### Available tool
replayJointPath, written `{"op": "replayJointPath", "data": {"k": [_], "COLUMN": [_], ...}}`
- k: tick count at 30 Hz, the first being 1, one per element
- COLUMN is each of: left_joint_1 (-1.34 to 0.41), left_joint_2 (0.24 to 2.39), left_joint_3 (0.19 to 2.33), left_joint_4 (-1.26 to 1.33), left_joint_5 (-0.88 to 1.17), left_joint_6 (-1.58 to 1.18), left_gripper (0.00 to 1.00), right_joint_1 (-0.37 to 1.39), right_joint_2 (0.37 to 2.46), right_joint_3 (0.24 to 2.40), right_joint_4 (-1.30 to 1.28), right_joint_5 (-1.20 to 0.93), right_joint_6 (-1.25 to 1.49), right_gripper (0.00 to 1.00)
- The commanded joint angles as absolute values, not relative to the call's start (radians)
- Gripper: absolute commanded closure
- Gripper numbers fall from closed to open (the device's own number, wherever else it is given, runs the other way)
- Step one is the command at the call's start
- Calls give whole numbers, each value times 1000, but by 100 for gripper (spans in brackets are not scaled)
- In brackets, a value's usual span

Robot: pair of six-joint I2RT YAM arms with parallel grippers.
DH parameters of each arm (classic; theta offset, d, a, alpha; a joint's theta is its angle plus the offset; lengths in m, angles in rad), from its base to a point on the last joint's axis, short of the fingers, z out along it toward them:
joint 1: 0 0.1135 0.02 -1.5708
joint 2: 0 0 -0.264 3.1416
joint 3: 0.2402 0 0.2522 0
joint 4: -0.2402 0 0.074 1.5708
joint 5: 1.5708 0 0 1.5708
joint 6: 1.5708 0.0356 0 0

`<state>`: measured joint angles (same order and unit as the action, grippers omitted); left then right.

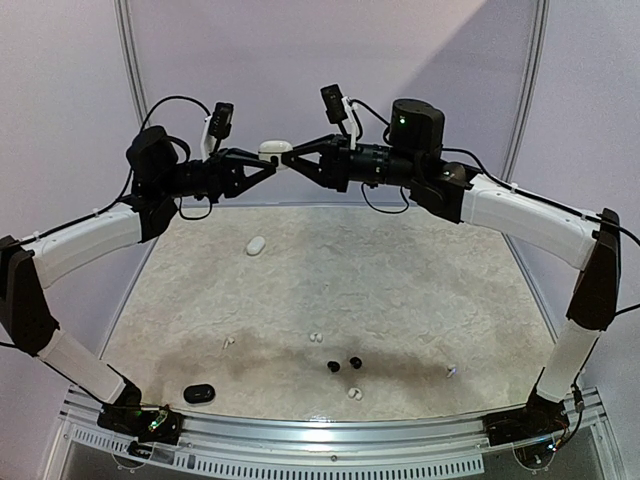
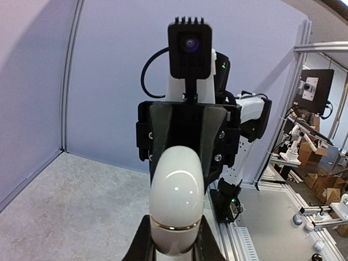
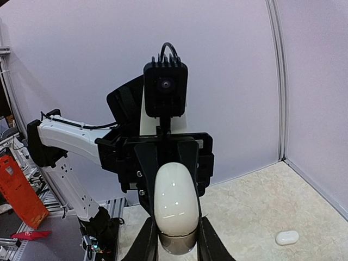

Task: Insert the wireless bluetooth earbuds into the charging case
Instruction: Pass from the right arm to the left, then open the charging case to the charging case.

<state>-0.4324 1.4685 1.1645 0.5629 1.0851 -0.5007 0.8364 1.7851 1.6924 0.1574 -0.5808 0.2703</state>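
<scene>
Left gripper (image 1: 270, 161) and right gripper (image 1: 287, 157) each clamp one end of the charging case (image 1: 275, 150), its long axis level between them. The table (image 1: 400, 290) and earbuds (image 1: 354, 361) lie well below.

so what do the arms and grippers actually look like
Both the left arm and right arm have white links joined by black joint housings, with thin black cables looping near the wrists. A green light glows on the right arm. The left gripper and right gripper are black, tapering, triangular two-finger units, each topped by a small black camera on a white bracket.
</scene>
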Motion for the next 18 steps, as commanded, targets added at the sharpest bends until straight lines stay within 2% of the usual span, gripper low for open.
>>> {"op": "replayJointPath", "data": {"k": [1, 2, 3, 4, 6, 8, 11, 18], "left_joint_1": [-452, -451, -451, -451, -452, -455, -461, -467], "left_joint_2": [1477, 1475, 1472, 1468, 1454, 1430, 1417, 1407], "left_joint_3": [1187, 1187, 1185, 1184, 1188, 1199, 1225, 1238], "left_joint_4": [555, 544, 524, 496, 394, 249, 117, 32], "left_joint_5": [1079, 1078, 1081, 1085, 1079, 1043, 1022, 1029], "left_joint_6": [-498, -490, -465, -422, -263, -105, 79, 206], "left_gripper": [100, 100, 100, 100, 100, 100, 100, 100], "right_joint_1": [834, 834, 834, 834, 834, 834, 833, 835], "right_joint_2": [1785, 1785, 1784, 1784, 1785, 1789, 1806, 1857], "right_joint_3": [1686, 1688, 1693, 1704, 1727, 1743, 1762, 1815], "right_joint_4": [106, 87, 64, 25, -30, -64, -91, -153], "right_joint_5": [-535, -519, -505, -494, -481, -475, -476, -475], "right_joint_6": [246, 244, 241, 223, 196, 169, 157, 145], "right_gripper": [90, 71, 58, 48, 37, 32, 32, 34]}}
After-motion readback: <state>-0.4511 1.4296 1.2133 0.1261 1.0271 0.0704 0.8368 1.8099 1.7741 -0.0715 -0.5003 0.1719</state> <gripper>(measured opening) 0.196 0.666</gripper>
